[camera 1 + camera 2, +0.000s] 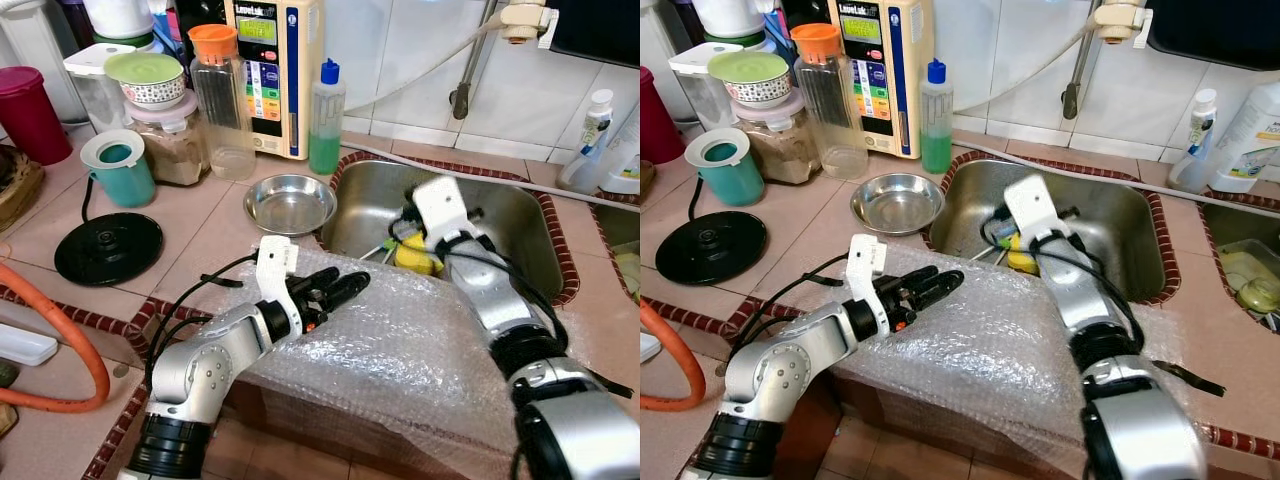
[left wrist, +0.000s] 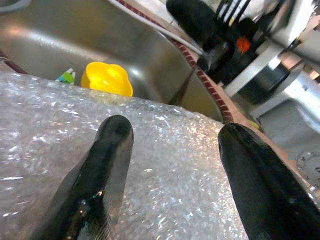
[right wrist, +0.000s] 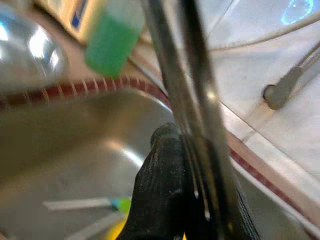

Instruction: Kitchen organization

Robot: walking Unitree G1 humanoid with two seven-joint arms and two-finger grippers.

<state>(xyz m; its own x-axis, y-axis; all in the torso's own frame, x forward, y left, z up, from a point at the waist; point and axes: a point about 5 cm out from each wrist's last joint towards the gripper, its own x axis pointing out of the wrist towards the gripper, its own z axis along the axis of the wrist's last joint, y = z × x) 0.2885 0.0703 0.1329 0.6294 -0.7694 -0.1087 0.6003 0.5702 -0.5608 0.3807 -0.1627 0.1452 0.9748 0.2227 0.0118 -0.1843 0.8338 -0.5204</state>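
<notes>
Cutlery pulled from the stainless steel sink, right gripper at work.

Right gripper is held above the basin, its black fingers closed on thin shiny metal utensil handles that rise steeply past the camera; these look stiff, light and slippery, so a firm pinch at mid-handle seems safest. A yellow plastic cup lies on the sink floor just beside. Left gripper hovers spread wide and empty over the clear bubble wrap sheet.
</notes>
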